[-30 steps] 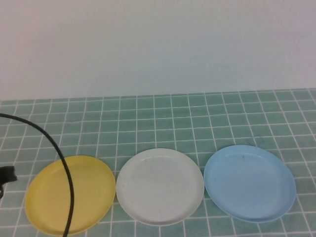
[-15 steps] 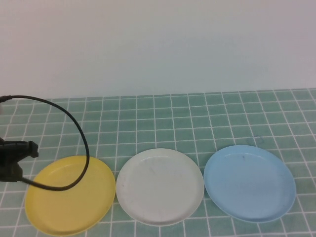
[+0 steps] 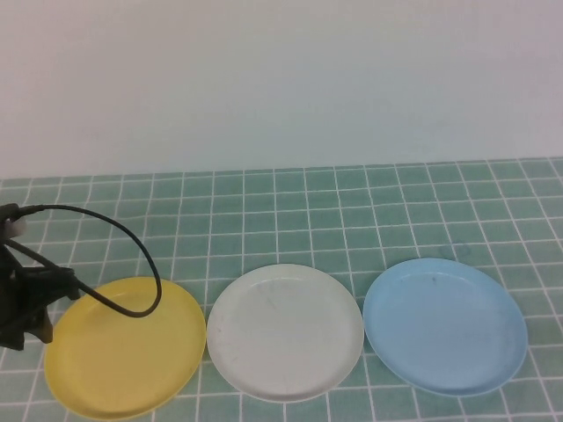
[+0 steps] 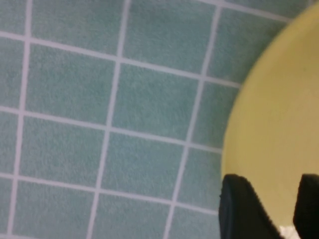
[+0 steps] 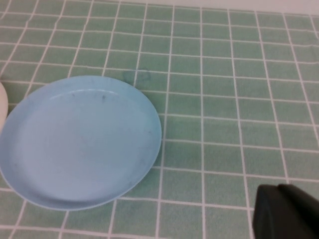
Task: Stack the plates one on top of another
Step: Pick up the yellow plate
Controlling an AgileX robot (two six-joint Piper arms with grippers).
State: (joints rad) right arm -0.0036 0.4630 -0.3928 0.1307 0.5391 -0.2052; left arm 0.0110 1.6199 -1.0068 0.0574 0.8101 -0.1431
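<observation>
Three plates lie in a row on the green tiled table: pale yellow point(image 3: 123, 352) on the left, white point(image 3: 286, 332) in the middle, light blue point(image 3: 444, 325) on the right, none overlapping. My left gripper point(image 3: 48, 303) hovers at the yellow plate's left rim. In the left wrist view it point(image 4: 271, 184) is open, its black fingers point(image 4: 239, 209) standing over the yellow plate point(image 4: 279, 124) with nothing between them. My right gripper point(image 5: 286, 211) is shut and empty above bare tiles beside the blue plate point(image 5: 79, 142); the high view does not show it.
A black cable point(image 3: 132, 264) loops from the left arm over the yellow plate's far edge. A white wall point(image 3: 281, 79) rises behind the table. Green tiles point(image 3: 352, 211) stretch between the plates and the wall.
My left arm has come in from the left edge to the yellow plate's rim, and its jaws have opened. The plates have not moved.
</observation>
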